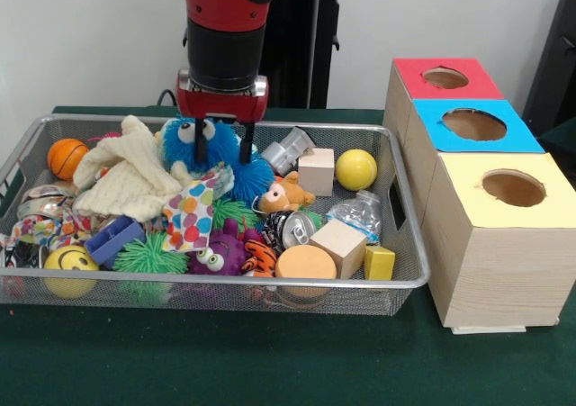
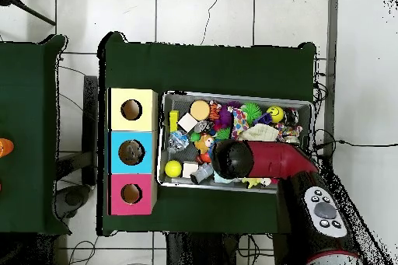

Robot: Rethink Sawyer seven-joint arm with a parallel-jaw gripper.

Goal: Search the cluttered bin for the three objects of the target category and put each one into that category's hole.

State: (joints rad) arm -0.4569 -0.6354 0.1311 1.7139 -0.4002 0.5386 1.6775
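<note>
The gripper hung low over the wire bin, its dark fingers spread fully and pressed into the blue fuzzy googly-eyed toy at the bin's 12 o'clock, though a firm hold could not be told. At 3 o'clock of the bin on the green surface stood the box with the red hole, blue hole and yellow hole. A yellow ball and wooden cube lay at 3 o'clock of the toy.

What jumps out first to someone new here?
The red arm's tool is down in the wire bin, its fingers astride a fuzzy blue googly-eyed toy near the bin's middle. Beside the bin stand three wooden boxes with holes: red-topped, blue-topped, yellow-topped.
</note>
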